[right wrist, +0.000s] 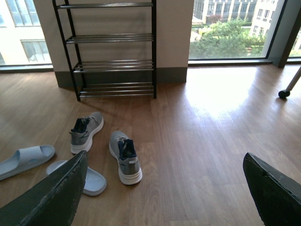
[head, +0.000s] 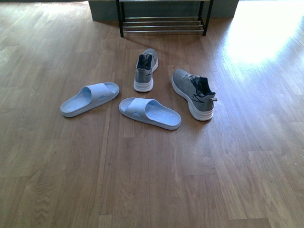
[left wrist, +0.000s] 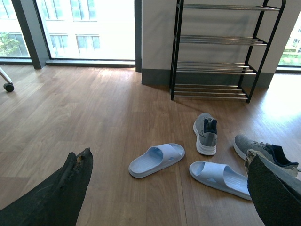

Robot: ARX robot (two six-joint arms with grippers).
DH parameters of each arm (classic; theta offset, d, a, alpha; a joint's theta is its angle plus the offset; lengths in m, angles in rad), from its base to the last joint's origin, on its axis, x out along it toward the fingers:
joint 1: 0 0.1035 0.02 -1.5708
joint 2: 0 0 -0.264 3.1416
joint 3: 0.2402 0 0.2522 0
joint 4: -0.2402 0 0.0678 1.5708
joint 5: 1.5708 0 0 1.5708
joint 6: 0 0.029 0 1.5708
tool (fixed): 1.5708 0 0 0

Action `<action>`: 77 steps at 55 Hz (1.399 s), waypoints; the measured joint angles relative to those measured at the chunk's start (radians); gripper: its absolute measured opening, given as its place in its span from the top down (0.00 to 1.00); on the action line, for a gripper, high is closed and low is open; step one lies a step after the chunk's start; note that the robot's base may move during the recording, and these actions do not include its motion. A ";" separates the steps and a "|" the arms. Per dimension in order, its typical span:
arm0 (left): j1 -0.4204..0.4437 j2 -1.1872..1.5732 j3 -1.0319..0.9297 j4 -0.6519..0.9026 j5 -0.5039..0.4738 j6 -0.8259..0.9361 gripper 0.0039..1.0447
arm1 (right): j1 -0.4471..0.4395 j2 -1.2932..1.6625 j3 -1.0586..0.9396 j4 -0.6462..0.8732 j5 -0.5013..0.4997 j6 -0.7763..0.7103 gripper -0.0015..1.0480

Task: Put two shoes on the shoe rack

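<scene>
All four shoes lie loose in the middle of the floor [head: 142,190], between the robot and the shoe rack [head: 161,21]. The rack stands at the floor's far edge against the wall, open face toward the robot so a shoe can go straight in. The two grey sneakers [head: 145,71] sit nearest the rack, and the pale blue slides [head: 149,112] lie just this side of them. Nothing rests on the rods yet. The left jaws and the right jaws are both spread wide and empty, apparently held well back from the shoes, ready for a first pick.
</scene>
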 joint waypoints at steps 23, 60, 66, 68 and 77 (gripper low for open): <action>0.000 0.000 0.000 0.000 0.000 0.000 0.09 | 0.000 0.000 0.000 0.000 0.000 0.000 0.09; 0.000 0.000 0.000 0.000 0.000 0.000 0.09 | 0.000 0.000 0.000 0.000 0.000 0.000 0.09; 0.000 0.000 0.000 0.000 0.000 0.000 0.09 | 0.000 0.000 0.000 0.000 0.000 0.000 0.09; 0.000 0.000 0.000 0.000 0.000 0.000 0.09 | 0.000 0.000 0.000 0.000 0.000 0.000 0.09; 0.000 0.000 0.000 0.000 0.000 0.000 0.09 | 0.000 0.000 0.000 0.000 0.000 0.000 0.09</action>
